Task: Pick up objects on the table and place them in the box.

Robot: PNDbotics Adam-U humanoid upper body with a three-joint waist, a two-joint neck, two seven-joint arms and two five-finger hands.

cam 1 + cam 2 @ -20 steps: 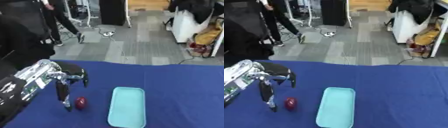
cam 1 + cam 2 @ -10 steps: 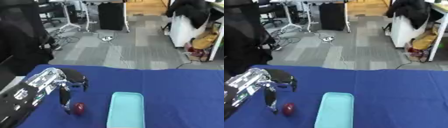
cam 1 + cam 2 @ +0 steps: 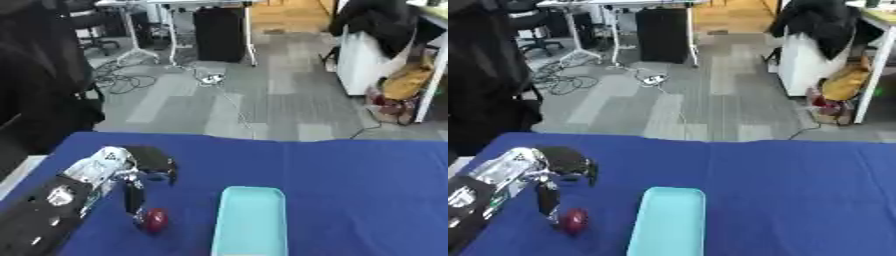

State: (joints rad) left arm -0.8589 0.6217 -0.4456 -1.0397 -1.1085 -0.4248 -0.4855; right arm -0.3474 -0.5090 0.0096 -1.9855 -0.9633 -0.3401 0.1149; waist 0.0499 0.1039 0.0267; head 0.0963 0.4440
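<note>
Left eye view first: one small dark-red round object (image 3: 155,220) and one pale turquoise tray (image 3: 251,220) (presumably the box) can be counted on the blue table (image 3: 367,190). The red thing is glossy and ball-shaped, sitting left of the tray, apart from it. The left hand (image 3: 131,172) is reached in from the lower left, fingers pointed down, one fingertip right beside the ball; nothing is seen gripped.

Right eye view: same count, one ball, one tray. The hand is shown relaxed and part-open, a straight dark finger (image 3: 547,200) hanging just left of the ball.
</note>
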